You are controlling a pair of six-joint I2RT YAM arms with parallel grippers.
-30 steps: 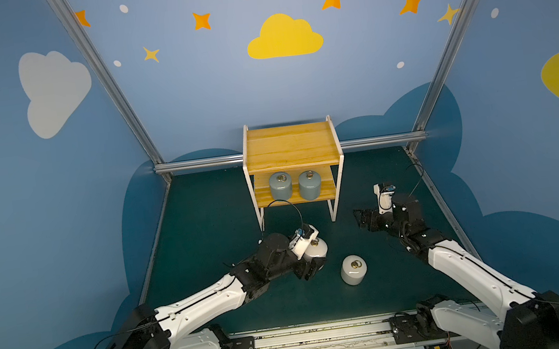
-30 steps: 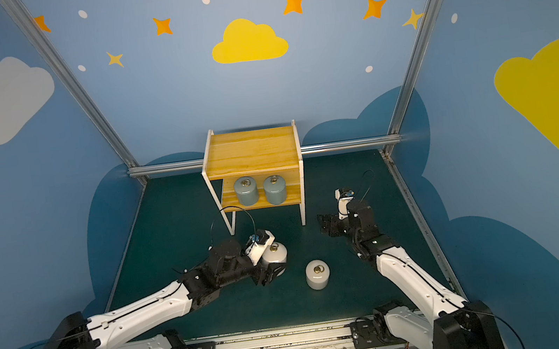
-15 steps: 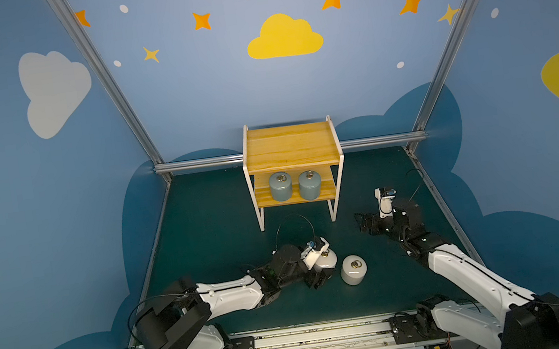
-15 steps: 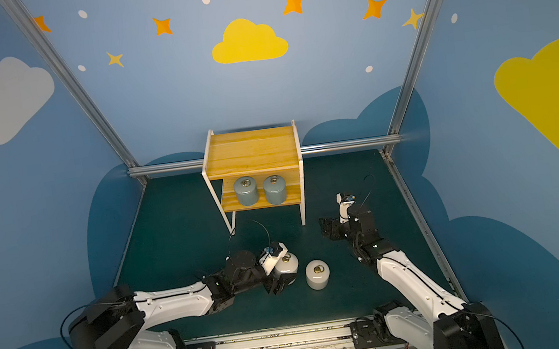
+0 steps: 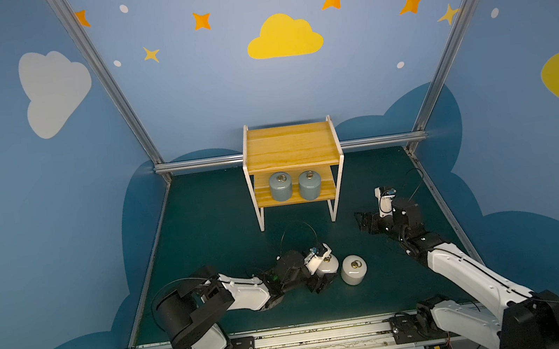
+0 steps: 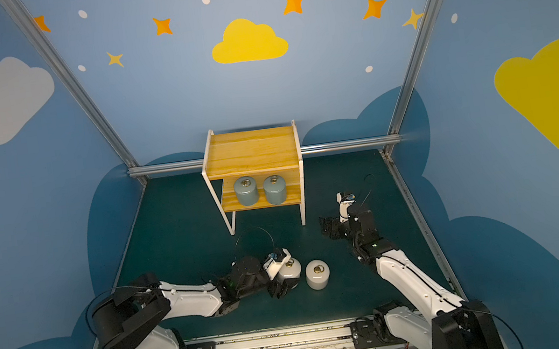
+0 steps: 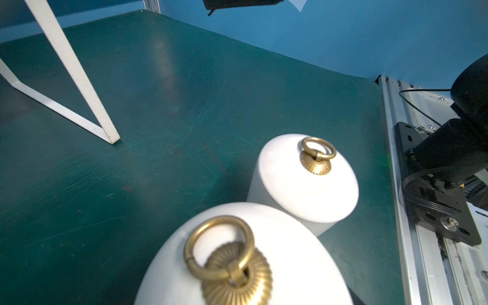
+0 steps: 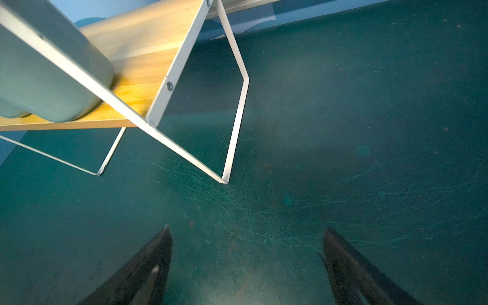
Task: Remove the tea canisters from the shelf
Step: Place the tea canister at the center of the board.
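Our left fingers (image 5: pixel 322 282) clasp a white canister (image 5: pixel 330 267) beside the second white canister (image 5: pixel 354 272) — our right fingers (image 8: pixel 148 269) stand wide, empty, near the shelf (image 5: pixel 291 146)

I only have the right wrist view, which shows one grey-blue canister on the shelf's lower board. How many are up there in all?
Observer: Two grey-blue canisters stand side by side on the lower board of the shelf.
Operator: And the white ones?
Observer: A free white canister stands on the mat in front of the shelf.
Operator: The second?
Observer: The left hand is shut on the other white canister, right beside the free one.
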